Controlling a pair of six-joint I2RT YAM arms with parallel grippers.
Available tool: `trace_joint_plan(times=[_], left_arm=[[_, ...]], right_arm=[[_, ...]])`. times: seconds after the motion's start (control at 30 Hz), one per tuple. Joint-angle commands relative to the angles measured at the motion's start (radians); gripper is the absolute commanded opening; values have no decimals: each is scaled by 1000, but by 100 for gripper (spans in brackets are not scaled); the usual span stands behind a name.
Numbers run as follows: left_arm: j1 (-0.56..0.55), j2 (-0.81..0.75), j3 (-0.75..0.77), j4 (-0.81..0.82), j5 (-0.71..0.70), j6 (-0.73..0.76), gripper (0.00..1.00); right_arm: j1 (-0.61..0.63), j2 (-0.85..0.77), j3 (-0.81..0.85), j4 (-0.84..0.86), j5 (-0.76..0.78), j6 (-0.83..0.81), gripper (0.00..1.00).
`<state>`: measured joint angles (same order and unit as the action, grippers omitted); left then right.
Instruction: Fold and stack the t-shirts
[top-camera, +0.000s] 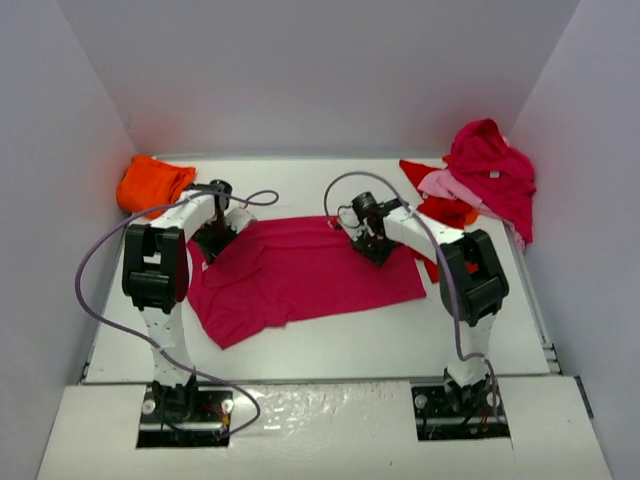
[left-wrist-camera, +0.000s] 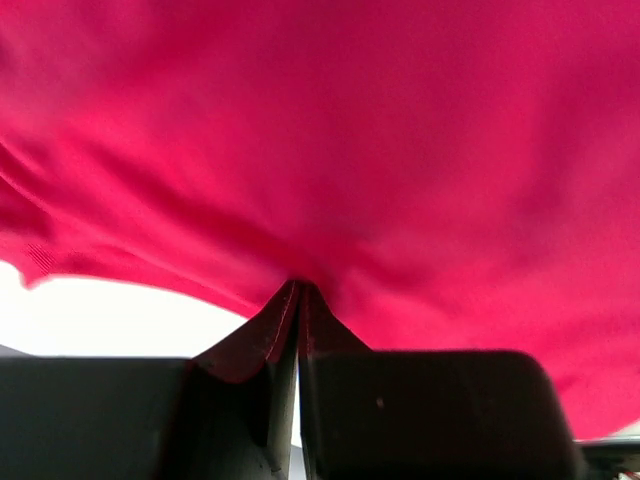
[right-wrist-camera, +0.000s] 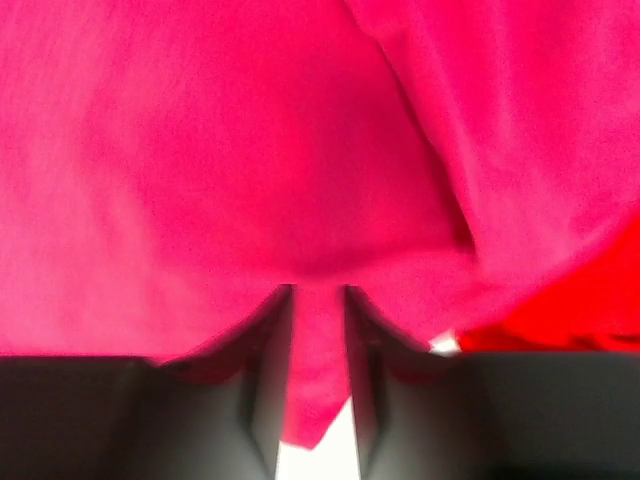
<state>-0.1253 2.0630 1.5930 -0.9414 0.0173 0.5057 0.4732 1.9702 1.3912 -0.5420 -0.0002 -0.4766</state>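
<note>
Lying spread, magenta t-shirt (top-camera: 300, 275), pinched by left pincer (top-camera: 214, 239)

A magenta t-shirt (top-camera: 300, 275) lies spread across the middle of the white counter (top-camera: 330, 345); an orange shirt (top-camera: 150, 183) sits bunched at its far left corner, a red-and-pink heap (top-camera: 480, 180) far right.

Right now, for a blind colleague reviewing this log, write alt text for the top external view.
A magenta t-shirt lies spread on a white table, left gripper and right gripper at its far edge. An orange shirt sits far left, a pile of shirts far right.
</note>
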Motion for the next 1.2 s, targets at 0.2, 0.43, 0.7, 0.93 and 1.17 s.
trace_joint_plan(times=[0.2,0.43,0.7,0.93,1.17], left_arm=[[-14,-482,-366,-87,181,274,0],[-17,-482,-405,-157,202,308,0],[-17,-345,-376,-111,212,274,0],[-14,-178,-286,-137,175,278,0],[55,48,-73,-118,-3,145,0]], right_arm=[[2,-381,-190,39,37,-25,18],[10,-358,-196,-4,-22,3,14],[39,-254,-216,-3,-28,22,7],[82,-133,-176,-21,-3,0,6],[98,29,-58,73,109,-26,2]])
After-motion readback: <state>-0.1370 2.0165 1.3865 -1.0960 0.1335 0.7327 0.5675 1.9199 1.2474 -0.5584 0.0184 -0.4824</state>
